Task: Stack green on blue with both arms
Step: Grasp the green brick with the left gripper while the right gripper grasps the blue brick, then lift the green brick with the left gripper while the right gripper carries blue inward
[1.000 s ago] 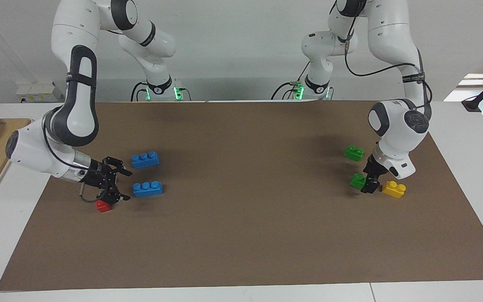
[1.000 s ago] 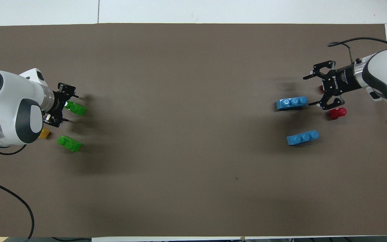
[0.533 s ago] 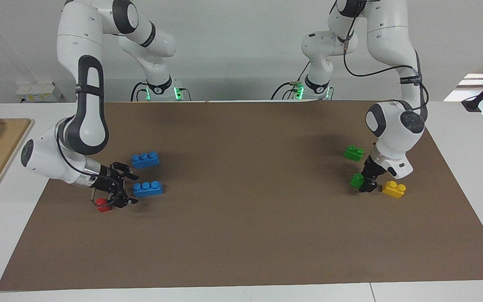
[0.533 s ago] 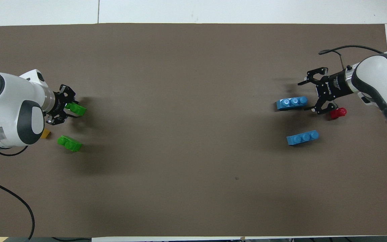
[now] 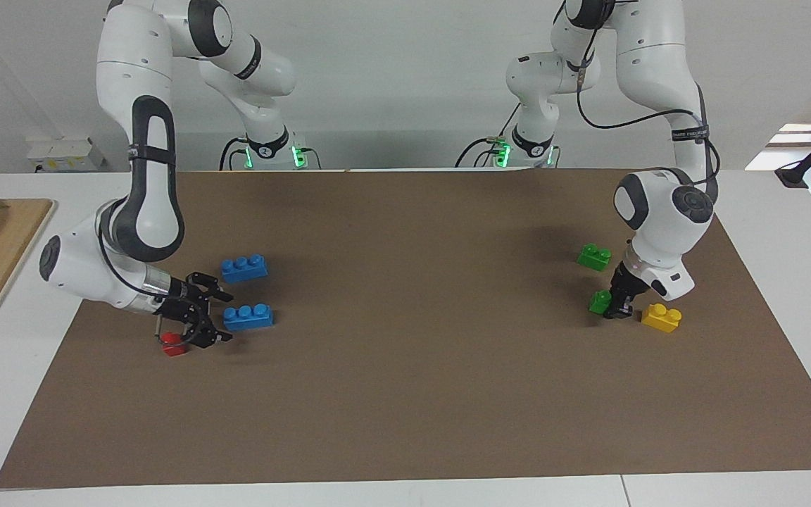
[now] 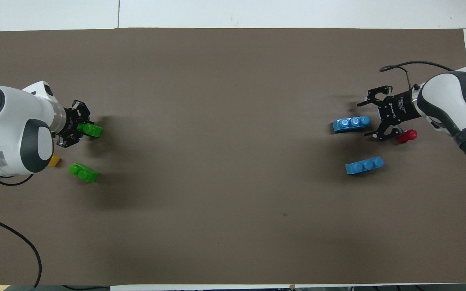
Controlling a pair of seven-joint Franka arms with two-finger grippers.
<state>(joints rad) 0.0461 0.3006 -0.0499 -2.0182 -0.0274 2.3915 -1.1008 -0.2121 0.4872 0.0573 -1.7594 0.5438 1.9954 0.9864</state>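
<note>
Left gripper now around green

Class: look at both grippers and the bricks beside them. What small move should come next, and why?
Probably the right gripper should slide onto the farther blue brick and shut: its fingers are spread at that brick's end, not yet around it. The left gripper looks closed on the farther green brick, down on the mat, so it may lift next.

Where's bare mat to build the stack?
The bare middle of the brown mat, between the green bricks and blue bricks. Crowded around the left gripper and right gripper.
</note>
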